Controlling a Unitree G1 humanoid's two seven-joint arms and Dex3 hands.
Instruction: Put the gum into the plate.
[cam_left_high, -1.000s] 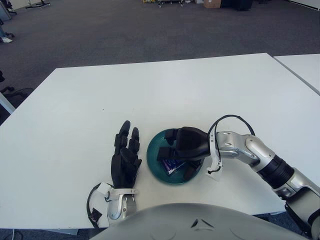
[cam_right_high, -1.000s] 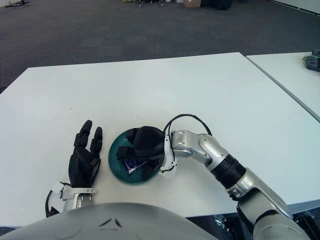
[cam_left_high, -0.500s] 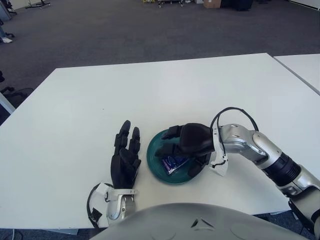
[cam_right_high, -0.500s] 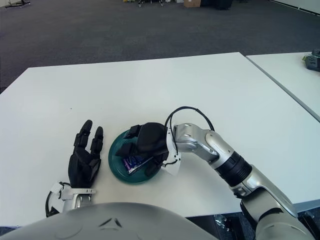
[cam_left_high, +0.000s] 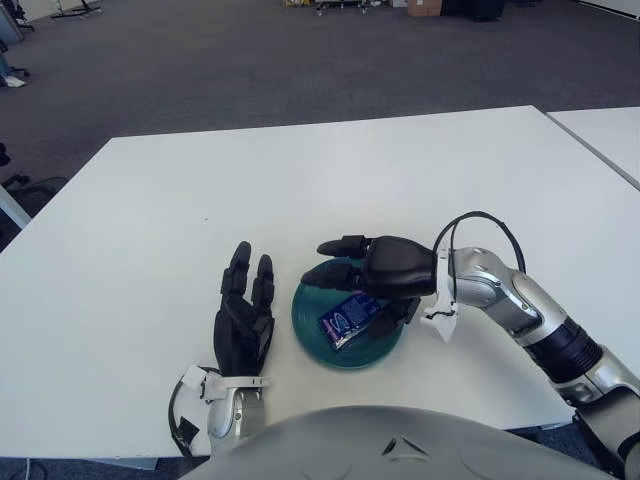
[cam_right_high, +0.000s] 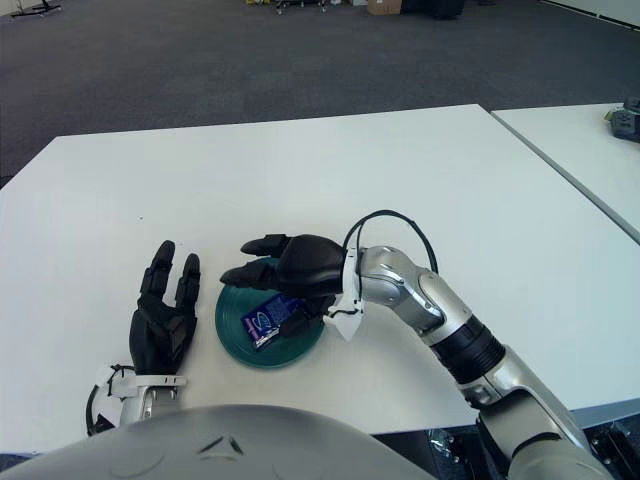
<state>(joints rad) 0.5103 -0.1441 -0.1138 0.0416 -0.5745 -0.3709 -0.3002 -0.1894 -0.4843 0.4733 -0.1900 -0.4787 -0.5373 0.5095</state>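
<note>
A blue pack of gum (cam_left_high: 346, 318) lies flat inside the dark green plate (cam_left_high: 312, 335) near the table's front edge. Above the plate's far right side hovers my right hand (cam_left_high: 362, 268), fingers spread and holding nothing, the gum showing below them. The same gum (cam_right_high: 267, 318) and plate (cam_right_high: 233, 335) appear in the right eye view. My left hand (cam_left_high: 243, 320) shows just left of the plate, fingers straight and open, pointing away from me.
The white table (cam_left_high: 300, 180) stretches far back and to both sides. A second white table (cam_left_high: 605, 130) stands at the right with a narrow gap between. A black cable (cam_left_high: 475, 222) loops over my right wrist.
My right hand has lifted off the plate and drawn back to the right, its fingers spreading. The gum now lies uncovered in the plate. The left hand slid slightly to the left.
</note>
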